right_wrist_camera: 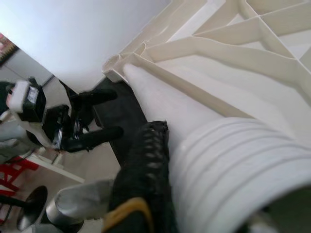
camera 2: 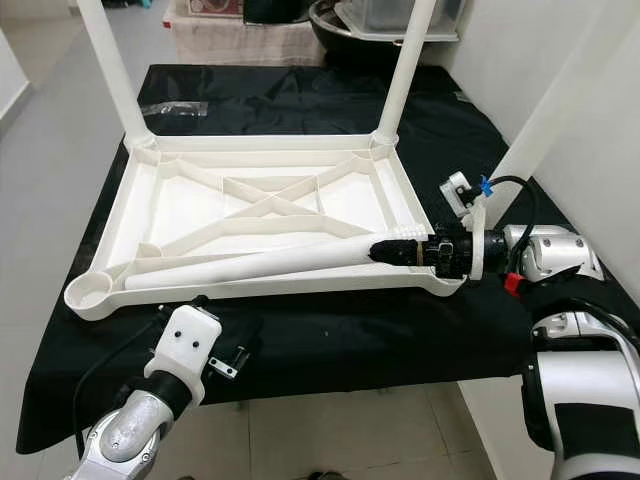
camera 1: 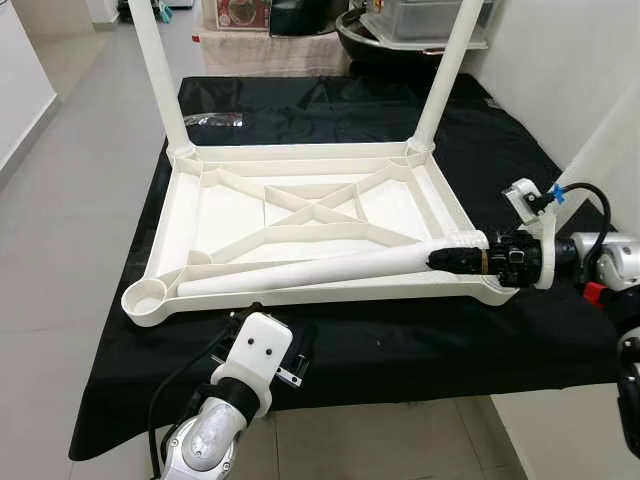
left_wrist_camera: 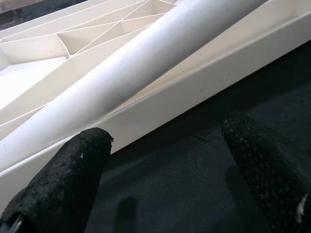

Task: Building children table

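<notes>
1. White plastic child's table top [camera 1: 310,215], rectangular, ribbed on its underside, lay upside down on a black cloth-covered table [camera 1: 400,340]. All places below are given relative to this table top.
2. Two white tubular plastic legs stood upright in the sockets at its far corners: far-left leg [camera 1: 160,70] and far-right leg [camera 1: 445,70].
3. Near-left corner socket [camera 1: 148,297], a round open cup, held no leg.
4. Loose white tubular leg [camera 1: 320,268] lay slanted along the near edge, inside the rim, its ridged threaded end [camera 1: 465,240] pointing towards the near-right corner and its plain end close to the near-left socket.
5. Right gripper [camera 1: 455,258], black-fingered on a silver arm, reached in from the right side at the near-right corner; its fingers were clamped round the ridged end of the loose leg, as the right wrist view showed with one finger [right_wrist_camera: 146,165] pressed along the ridges.
6. Left gripper [left_wrist_camera: 170,165] hovered over the black cloth just outside the near long edge; its two fingers stood apart, holding nothing, with the rim and loose leg beyond them.
7. Small clear plastic bag [camera 1: 212,120] lay on the black cloth beyond the far-left corner.
8. Dark bowl [camera 1: 375,40] and clear lidded container [camera 1: 425,20] sat beyond the far edge.
</notes>
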